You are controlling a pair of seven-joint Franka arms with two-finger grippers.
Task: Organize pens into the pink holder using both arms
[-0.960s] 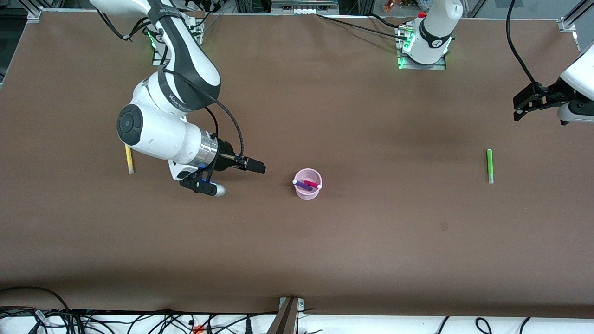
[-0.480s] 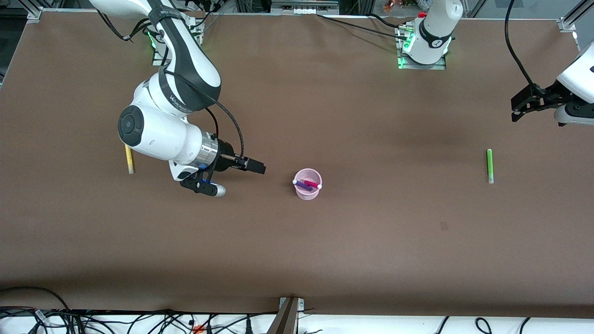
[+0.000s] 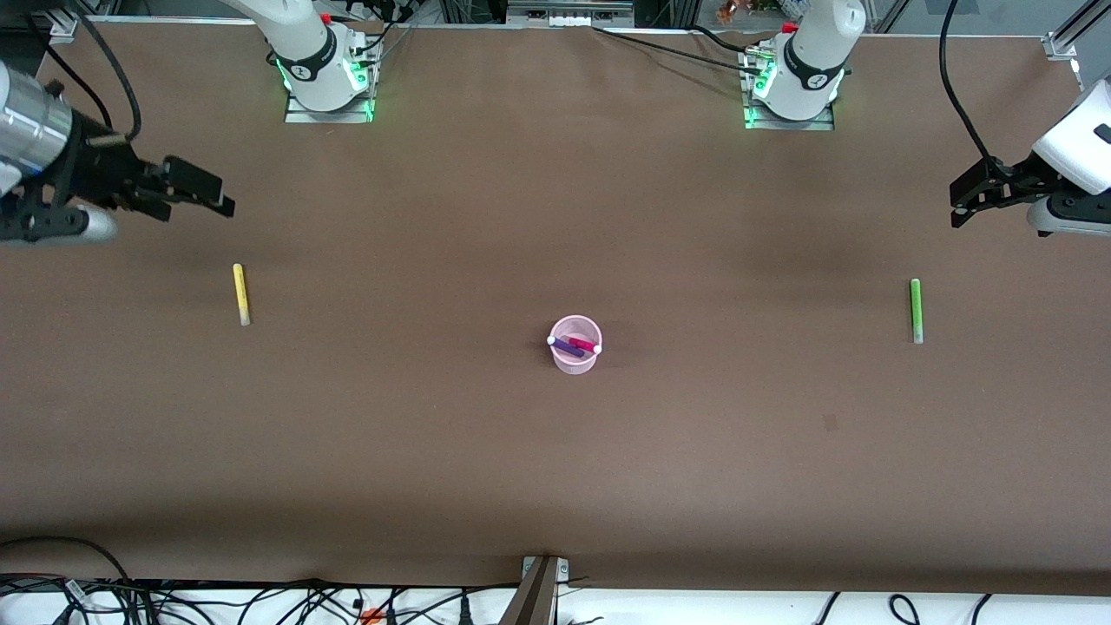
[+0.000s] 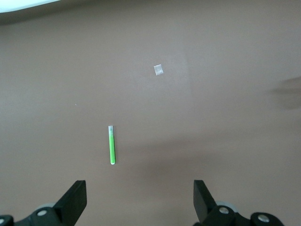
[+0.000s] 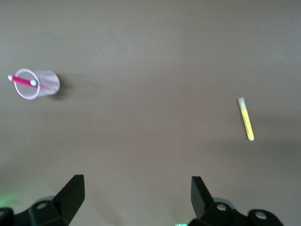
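Observation:
The pink holder (image 3: pixel 575 345) stands mid-table with the magenta pen (image 3: pixel 586 345) and the dark purple pen (image 3: pixel 566 347) in it; it also shows in the right wrist view (image 5: pixel 36 84). The yellow pen (image 3: pixel 240 293) lies flat toward the right arm's end, also in the right wrist view (image 5: pixel 246 125). The green pen (image 3: pixel 915 310) lies flat toward the left arm's end, also in the left wrist view (image 4: pixel 111 144). My right gripper (image 3: pixel 207 195) is open and empty, up over the table above the yellow pen. My left gripper (image 3: pixel 963 201) is open and empty, up over the table above the green pen.
A small pale scrap (image 4: pixel 159 69) lies on the brown table nearer the front camera than the green pen. Both arm bases (image 3: pixel 323 65) stand along the table's back edge. Cables hang below the front edge.
My right arm has swung away from beside the holder to the right arm's end of the table, uncovering the yellow pen. My left gripper has drifted slightly. The pens and holder have not moved.

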